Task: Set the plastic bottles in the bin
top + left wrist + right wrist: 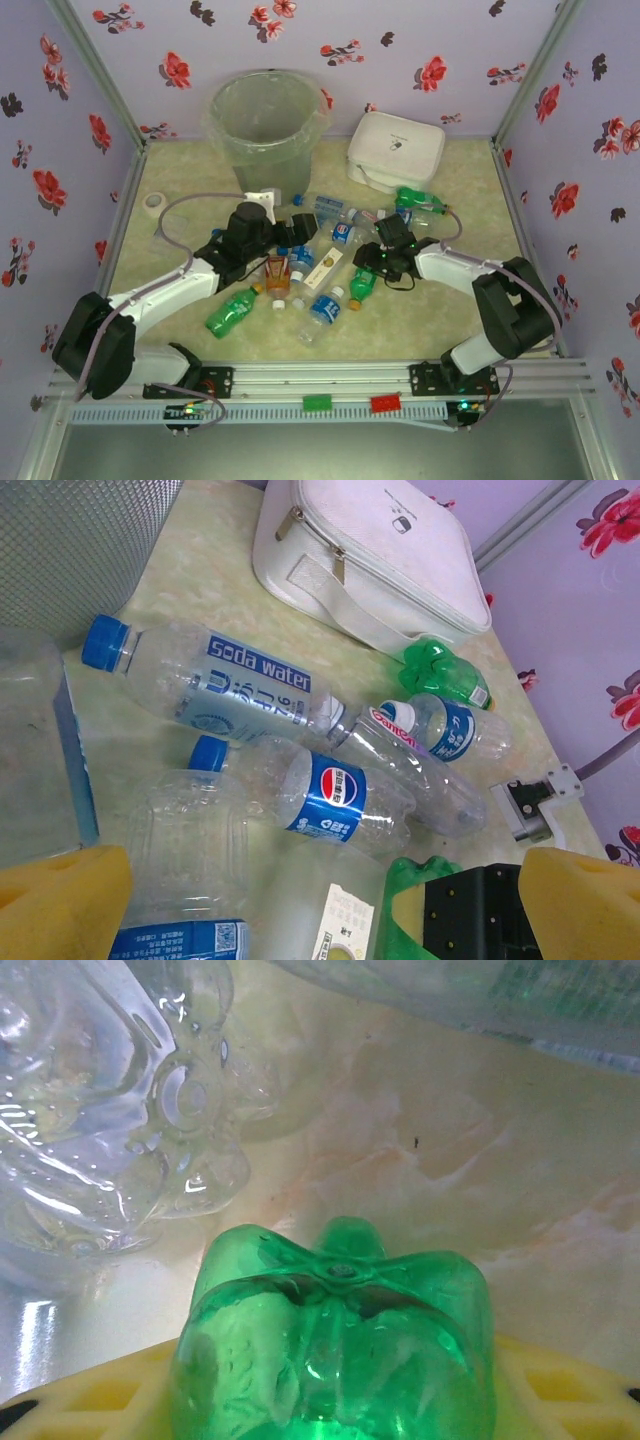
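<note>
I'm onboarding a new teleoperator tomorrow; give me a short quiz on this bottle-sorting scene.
1. True or false: the white box stands to the right of the bin in the top view.
2. Which pincer has a green bottle between its fingers?
3. The label on the blue-capped bottle lying near the bin reads: A) soda water B) lemon tea C) milk.
Key: 1 true; 2 the right pincer; 3 A.

— What do the arms look like?
— White links, black joints: left arm (160, 292), right arm (455, 268). A grey cable (172, 218) loops off the left.
— And the tools?
— Black bodies; the left tool (325, 880) wears yellow pads (60, 905).
</note>
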You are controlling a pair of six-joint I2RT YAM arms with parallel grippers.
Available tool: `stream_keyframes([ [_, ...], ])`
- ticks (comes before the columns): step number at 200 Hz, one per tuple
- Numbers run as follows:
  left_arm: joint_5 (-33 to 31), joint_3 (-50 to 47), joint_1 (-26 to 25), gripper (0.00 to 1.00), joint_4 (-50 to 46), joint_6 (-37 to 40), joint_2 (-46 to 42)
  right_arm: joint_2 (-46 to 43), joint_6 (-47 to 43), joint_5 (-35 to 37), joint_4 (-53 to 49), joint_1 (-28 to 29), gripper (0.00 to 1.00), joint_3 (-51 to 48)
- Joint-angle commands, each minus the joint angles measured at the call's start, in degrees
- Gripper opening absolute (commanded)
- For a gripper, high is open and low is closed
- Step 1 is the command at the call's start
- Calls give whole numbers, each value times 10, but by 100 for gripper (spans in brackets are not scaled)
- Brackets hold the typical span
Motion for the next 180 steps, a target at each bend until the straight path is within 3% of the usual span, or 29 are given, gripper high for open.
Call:
stream_keyframes([
  [1, -6, 16, -8, 100, -6, 3, 3, -42, 3, 14, 1, 3, 53, -7],
  [46, 68, 23, -19, 100, 43, 39, 11, -106, -28, 19, -8, -5, 51, 45],
  [96, 146, 73, -57, 100, 58, 76, 56, -97, -38, -17, 24, -12, 50, 146],
  [180, 159, 99, -82, 100, 46, 75, 108, -113, 17, -75, 107, -1, 48, 139],
])
